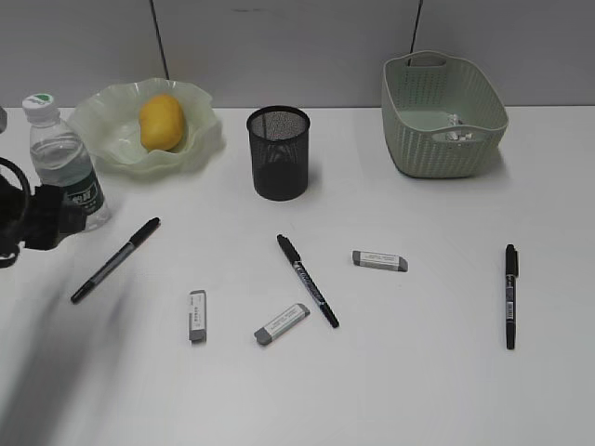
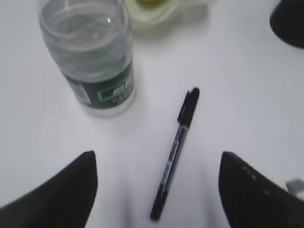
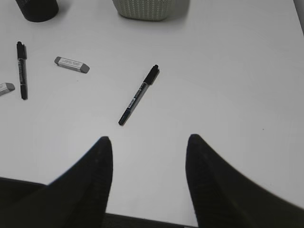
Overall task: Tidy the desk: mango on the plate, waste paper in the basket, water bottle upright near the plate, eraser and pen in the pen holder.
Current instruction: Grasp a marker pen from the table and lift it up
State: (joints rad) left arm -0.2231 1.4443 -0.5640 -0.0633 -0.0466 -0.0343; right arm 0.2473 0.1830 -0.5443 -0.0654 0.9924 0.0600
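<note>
The mango [image 1: 161,121] lies in the wavy-rimmed plate [image 1: 200,141] at the back left. The water bottle [image 1: 63,163] stands upright beside the plate. The waste paper [image 1: 458,130] is inside the basket [image 1: 442,111]. The pen holder [image 1: 278,151] stands at the back centre. Three pens [image 1: 116,259] [image 1: 307,280] [image 1: 510,295] and three erasers [image 1: 197,315] [image 1: 281,323] [image 1: 379,261] lie on the desk [image 1: 418,372]. My left gripper [image 2: 156,153] is open above the left pen [image 2: 175,147], the bottle [image 2: 90,52] just beyond. My right gripper [image 3: 149,140] is open and empty, short of the right pen [image 3: 138,95].
The left arm [image 1: 28,218] shows at the left edge of the exterior view, in front of the bottle. The right wrist view shows an eraser [image 3: 71,64], the middle pen [image 3: 21,70], the pen holder [image 3: 38,8] and the basket [image 3: 145,9].
</note>
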